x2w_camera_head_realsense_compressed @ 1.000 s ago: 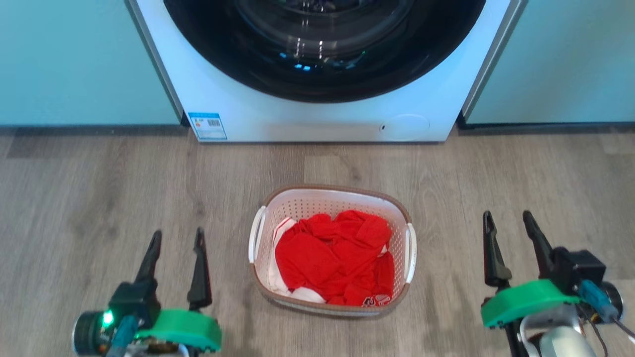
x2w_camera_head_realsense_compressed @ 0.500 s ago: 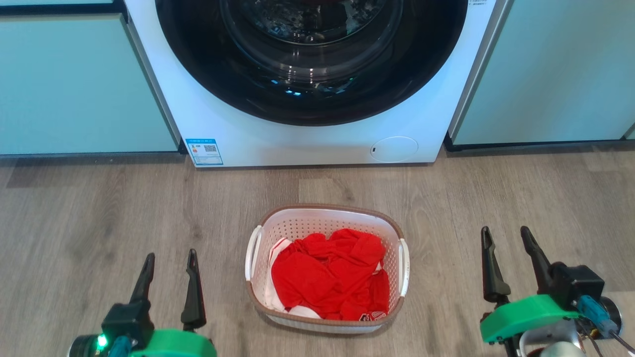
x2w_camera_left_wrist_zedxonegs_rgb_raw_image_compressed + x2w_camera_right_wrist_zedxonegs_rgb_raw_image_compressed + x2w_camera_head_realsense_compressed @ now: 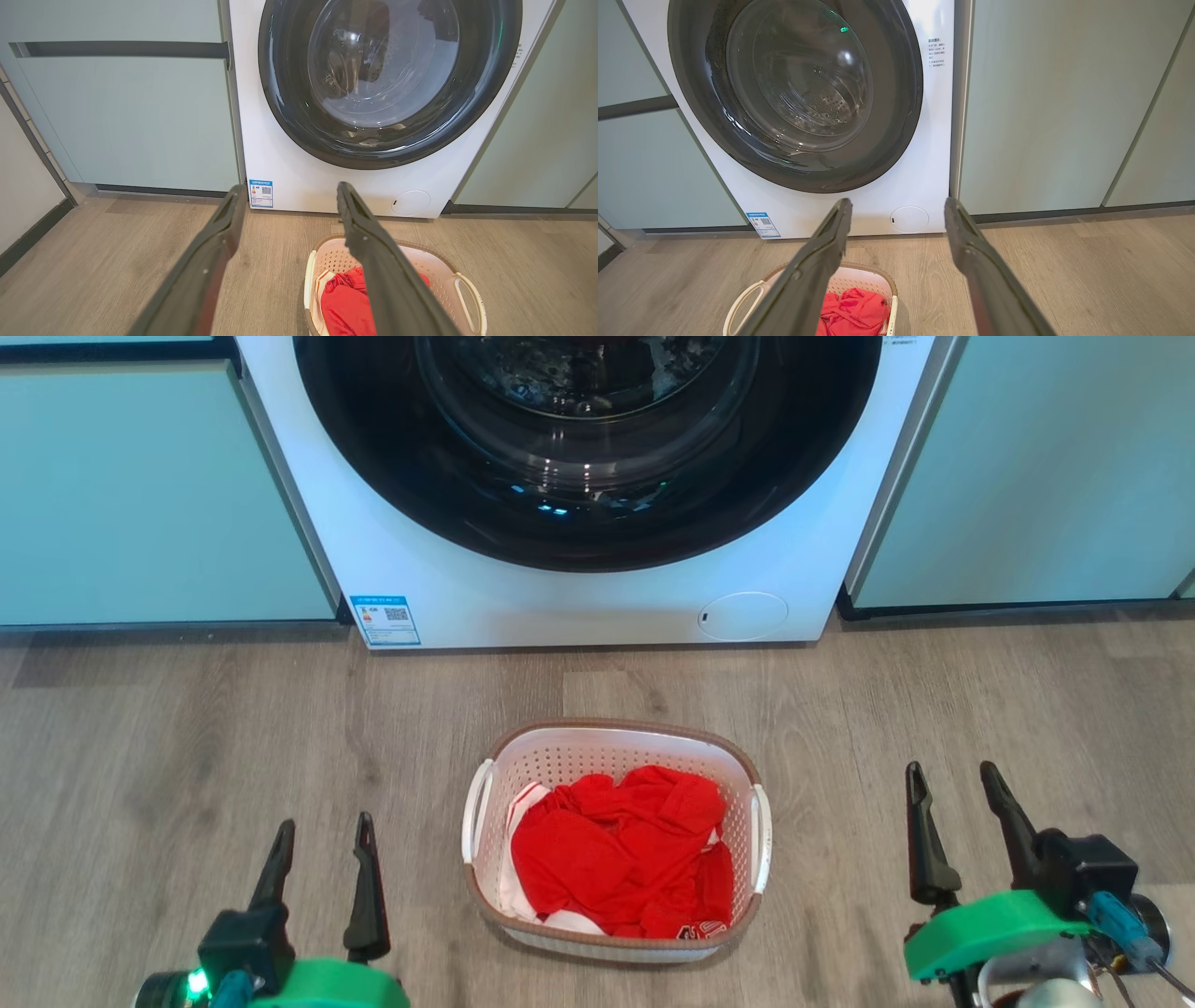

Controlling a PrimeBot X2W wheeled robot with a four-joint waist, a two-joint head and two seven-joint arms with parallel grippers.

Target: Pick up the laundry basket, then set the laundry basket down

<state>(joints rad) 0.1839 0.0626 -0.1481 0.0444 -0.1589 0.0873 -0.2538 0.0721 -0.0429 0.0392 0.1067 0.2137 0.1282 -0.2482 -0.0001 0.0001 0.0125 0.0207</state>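
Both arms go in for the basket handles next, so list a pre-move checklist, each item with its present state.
1. Open and empty, left gripper and right gripper: ok.
2. Upright on the floor between the grippers, the laundry basket, touched by neither: ok.
3. Free of cloth, its left handle and right handle: ok.
4. Inside, none hanging over the rim, the red clothes: ok.
5. Gap between basket and washing machine: ok.
6. Weight of the load: cannot tell.
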